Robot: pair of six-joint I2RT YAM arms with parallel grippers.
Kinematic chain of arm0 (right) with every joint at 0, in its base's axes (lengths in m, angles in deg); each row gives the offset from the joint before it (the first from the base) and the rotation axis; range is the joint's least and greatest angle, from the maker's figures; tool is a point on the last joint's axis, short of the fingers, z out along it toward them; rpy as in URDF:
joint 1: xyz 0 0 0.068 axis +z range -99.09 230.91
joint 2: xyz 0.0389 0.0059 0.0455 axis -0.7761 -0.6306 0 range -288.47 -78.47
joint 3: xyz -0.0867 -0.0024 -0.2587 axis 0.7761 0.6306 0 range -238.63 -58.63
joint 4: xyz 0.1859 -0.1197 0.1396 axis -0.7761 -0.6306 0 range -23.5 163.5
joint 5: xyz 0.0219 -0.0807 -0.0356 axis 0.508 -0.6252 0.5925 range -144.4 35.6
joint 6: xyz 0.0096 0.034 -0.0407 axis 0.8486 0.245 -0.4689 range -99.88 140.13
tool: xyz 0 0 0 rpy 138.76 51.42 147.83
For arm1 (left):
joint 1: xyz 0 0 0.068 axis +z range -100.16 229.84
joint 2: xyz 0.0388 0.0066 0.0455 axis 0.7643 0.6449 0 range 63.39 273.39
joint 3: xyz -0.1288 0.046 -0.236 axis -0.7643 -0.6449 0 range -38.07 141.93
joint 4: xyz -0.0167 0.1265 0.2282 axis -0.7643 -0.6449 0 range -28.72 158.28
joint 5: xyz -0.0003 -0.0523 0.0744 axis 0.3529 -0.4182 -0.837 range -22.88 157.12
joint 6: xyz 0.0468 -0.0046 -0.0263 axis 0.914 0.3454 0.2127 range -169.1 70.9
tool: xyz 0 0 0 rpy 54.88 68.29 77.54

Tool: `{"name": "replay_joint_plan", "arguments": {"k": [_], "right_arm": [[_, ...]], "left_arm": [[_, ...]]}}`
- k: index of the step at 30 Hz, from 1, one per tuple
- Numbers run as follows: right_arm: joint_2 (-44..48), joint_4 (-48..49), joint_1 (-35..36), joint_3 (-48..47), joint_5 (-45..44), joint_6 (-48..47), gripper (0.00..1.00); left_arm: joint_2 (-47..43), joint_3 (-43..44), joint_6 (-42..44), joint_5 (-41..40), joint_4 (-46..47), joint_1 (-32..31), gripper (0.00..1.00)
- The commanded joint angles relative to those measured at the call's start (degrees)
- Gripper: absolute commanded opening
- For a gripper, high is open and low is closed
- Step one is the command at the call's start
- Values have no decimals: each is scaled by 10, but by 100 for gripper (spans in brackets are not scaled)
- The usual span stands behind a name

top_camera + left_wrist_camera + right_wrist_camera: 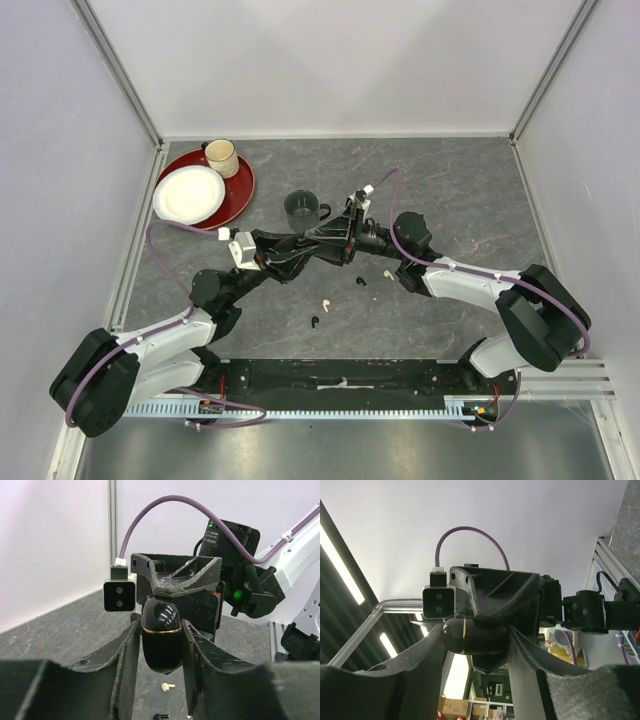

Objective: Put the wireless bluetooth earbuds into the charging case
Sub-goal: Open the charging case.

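Observation:
The charging case is a glossy black egg shape with a gold band, its lid down. It hangs above the table where both arms meet. My left gripper has a finger pressed on each side of it. My right gripper clamps the case from the opposite end, and the left wrist view shows its fingers over the case's top. In the top view the left gripper and right gripper face each other. On the table lie two white earbuds and two black earbuds.
A dark green mug stands just behind the grippers. At the back left a red plate carries a white dish and a beige cup. White walls close in three sides. A metal rail runs along the near edge.

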Motion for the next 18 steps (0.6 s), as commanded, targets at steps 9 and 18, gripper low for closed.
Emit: {"name": "replay_joint_plan", "arguments": {"k": [9, 18], "right_arm": [[10, 10, 5, 2, -12, -30, 32], [110, -294, 4, -78, -86, -399, 94]], "left_arm": [[0, 28, -4, 16, -21, -2, 3], [-3, -13, 5, 13, 39, -2, 2]]}}
